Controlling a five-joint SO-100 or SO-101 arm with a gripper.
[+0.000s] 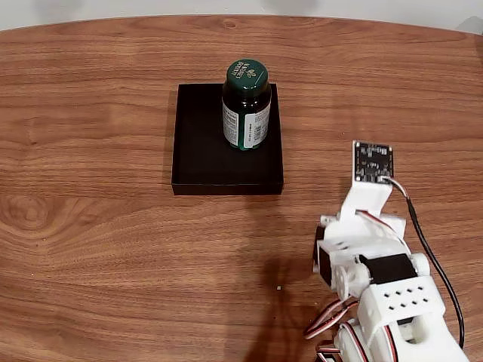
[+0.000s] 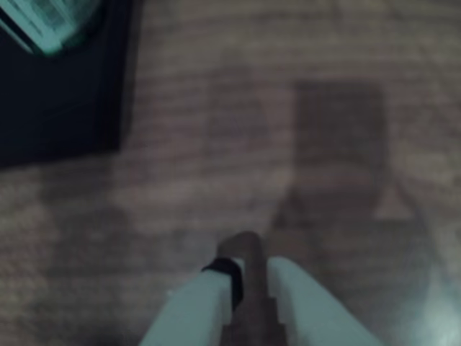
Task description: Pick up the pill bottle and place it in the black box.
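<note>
The pill bottle (image 1: 246,105), dark green with a white-and-green label, stands upright inside the black box (image 1: 204,151), toward its far right part. In the wrist view a blurred corner of the bottle's label (image 2: 43,21) shows at the top left, over the box (image 2: 57,101). My gripper (image 2: 252,263) enters from the bottom edge of that view, its two white fingers (image 2: 205,306) close together over bare wood, with nothing between them. It sits well to the right of the box and nearer to the camera, apart from the bottle.
The arm's white body (image 1: 377,279) is folded at the lower right of the wooden table (image 1: 90,249), with its camera board (image 1: 373,162) pointing toward the box. The table's far edge (image 1: 241,19) runs along the top.
</note>
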